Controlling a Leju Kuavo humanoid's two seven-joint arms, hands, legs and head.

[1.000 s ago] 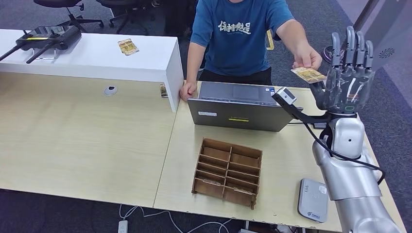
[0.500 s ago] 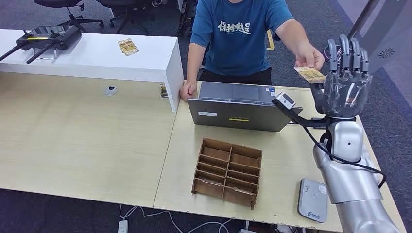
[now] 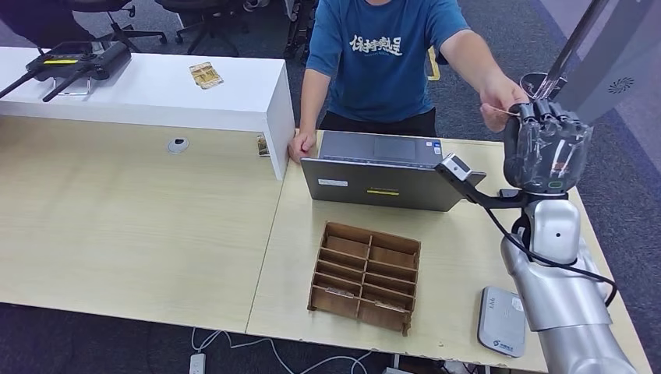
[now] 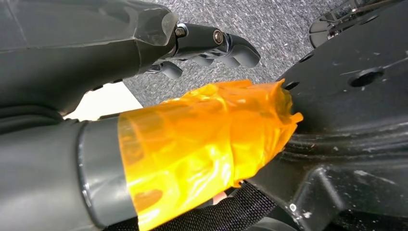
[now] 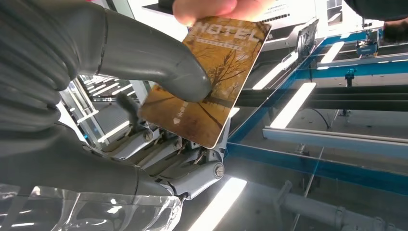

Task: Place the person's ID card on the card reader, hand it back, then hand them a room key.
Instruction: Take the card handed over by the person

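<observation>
- Right hand [image 3: 546,144]: raised, thumb and fingers closed on ID card [image 5: 207,82]
- ID card: far edge pinched by person's hand [image 3: 499,97]

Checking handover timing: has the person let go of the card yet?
No. In the right wrist view the person's fingers still pinch the card at one end while the right hand presses its thumb on it.

An office: desks [image 3: 140,210], laptop [image 3: 382,175], swivel chairs [image 3: 117,15], grey carpet [image 3: 499,31].
</observation>
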